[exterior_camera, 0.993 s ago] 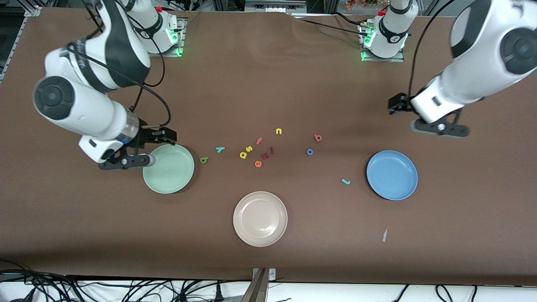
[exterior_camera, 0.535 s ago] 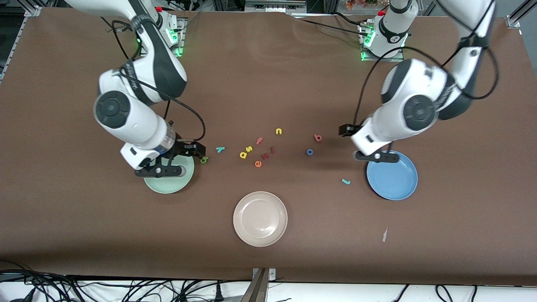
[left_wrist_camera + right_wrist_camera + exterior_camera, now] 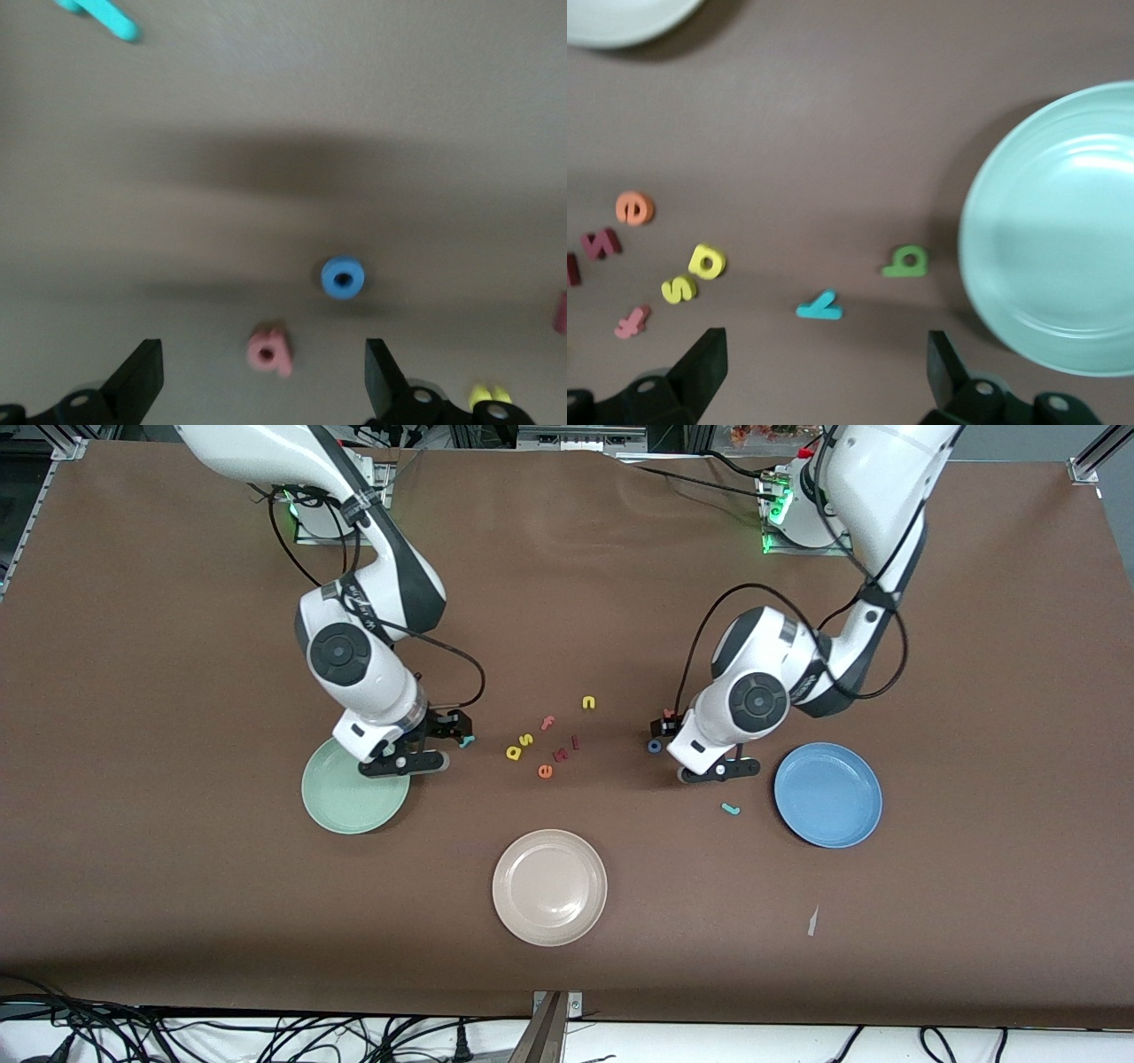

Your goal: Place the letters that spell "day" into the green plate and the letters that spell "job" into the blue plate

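Entry: both plates empty, no letter lifted yet.

My right gripper (image 3: 824,359) hovered low over the table just beside the green plate (image 3: 341,802), fingers spread wide, nothing between them. In the right wrist view the teal y (image 3: 819,306) lay closest to the gap, with the olive d (image 3: 905,261) between it and the plate. The yellow a (image 3: 513,753) sat in the cluster toward the middle of the table, touching or nearly touching the yellow s (image 3: 679,289) (a decoy, to be left alone).

My left gripper (image 3: 261,363) was also spread and empty, over the pinkish b (image 3: 267,351). The blue o (image 3: 343,277) lay just beside the b. The teal j (image 3: 730,809) lay apart, nearer the front camera, close to the blue plate (image 3: 828,794).

Judged step: first picks, the y or d on the right, the b on the left.

Notes on doing it well:
- Centre the gap on one letter before descending.
- Letters are thin foam, so bring the fingertips almost to the table and close gently.
- On the left, keep the o outside the fingers.
- Risk: a finger nudging a neighbouring letter.
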You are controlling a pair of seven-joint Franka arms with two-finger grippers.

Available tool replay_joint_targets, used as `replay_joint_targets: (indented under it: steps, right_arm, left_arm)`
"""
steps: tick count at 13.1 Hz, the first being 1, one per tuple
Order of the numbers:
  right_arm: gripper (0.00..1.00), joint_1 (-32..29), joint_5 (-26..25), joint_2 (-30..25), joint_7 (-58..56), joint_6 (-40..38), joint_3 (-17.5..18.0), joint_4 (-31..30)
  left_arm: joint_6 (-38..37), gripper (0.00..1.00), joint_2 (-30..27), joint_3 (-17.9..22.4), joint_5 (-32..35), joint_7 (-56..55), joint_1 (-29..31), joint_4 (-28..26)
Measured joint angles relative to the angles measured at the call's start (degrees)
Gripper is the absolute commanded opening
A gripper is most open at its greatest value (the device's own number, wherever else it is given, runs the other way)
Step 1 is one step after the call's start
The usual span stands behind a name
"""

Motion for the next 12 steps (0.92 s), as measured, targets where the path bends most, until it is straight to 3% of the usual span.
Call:
replay_joint_targets:
  steps: [3, 5, 6, 9, 12]
  right_arm:
    - [1.00, 2.20, -0.83, 1.89, 0.18, 5.47, 0.52, -3.30]
    - [1.00, 2.76, -2.01, 2.84, 0.27, 7.18, 0.71, -3.91]
    - [1.00, 2.94, -2.29, 3.24, 0.27, 9.27, 0.73, -4.88]
    - [1.00, 3.37, -4.00, 4.53, 0.27, 14.62, 0.77, -7.95]
    - [1.00, 3.50, -5.53, 5.32, 0.31, 15.78, 0.77, -8.48]
  left_arm:
    - [4.46, 0.99, 1.04, -0.02, 0.00, -1.34, -0.97, -4.22]
    - [4.46, 0.85, 0.14, -0.05, 0.00, -1.37, -1.03, -5.46]
    - [4.47, 0.73, -0.23, -0.06, 0.00, -1.40, -1.21, -6.04]
    - [5.68, 0.64, -0.40, -0.06, 0.00, -1.56, -1.88, -7.16]
    - [6.76, 0.26, -0.39, -0.06, 0.00, -1.58, -1.96, -7.98]
